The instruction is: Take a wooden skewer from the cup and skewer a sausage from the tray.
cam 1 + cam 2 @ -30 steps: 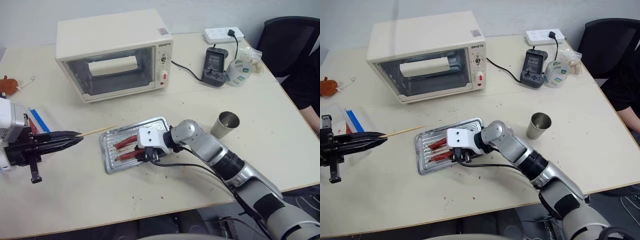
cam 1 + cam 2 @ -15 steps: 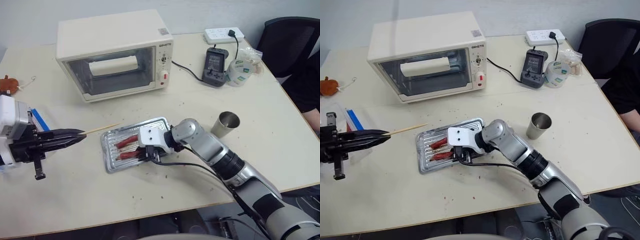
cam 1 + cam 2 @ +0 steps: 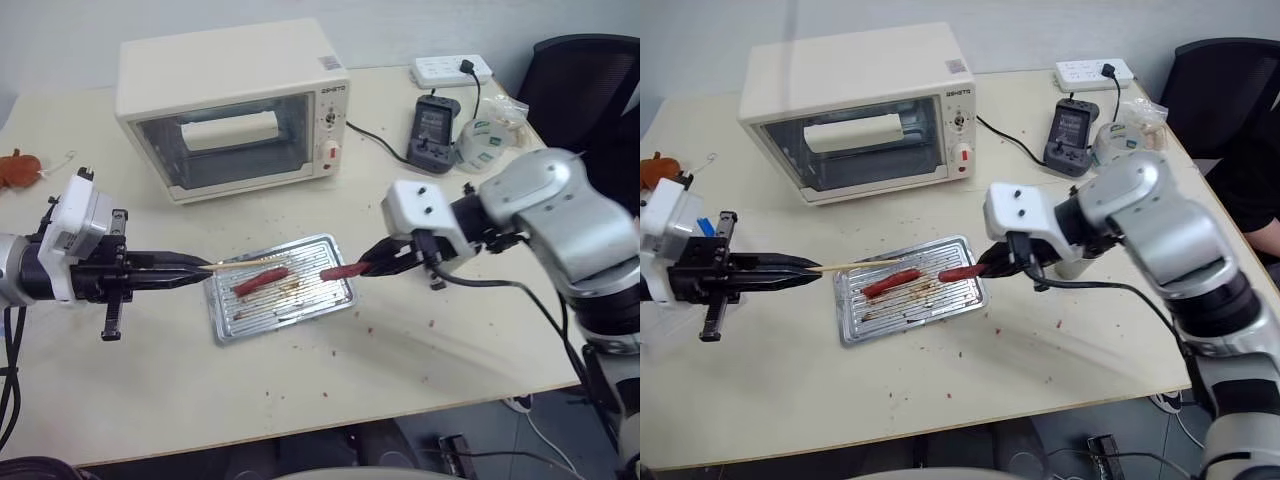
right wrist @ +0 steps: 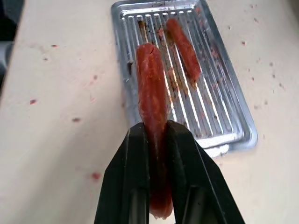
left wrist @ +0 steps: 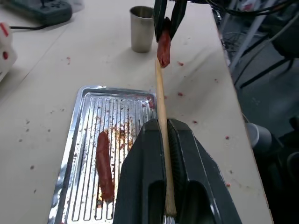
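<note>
Sausage [image 4: 152, 88] reddish, cylindrical, skewer [image 5: 161, 102] thin, wooden

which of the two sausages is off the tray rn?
The sausage clamped in the right gripper, held in the air above the tray's right end. The other sausage lies flat on the ridged base, ungripped.
</note>
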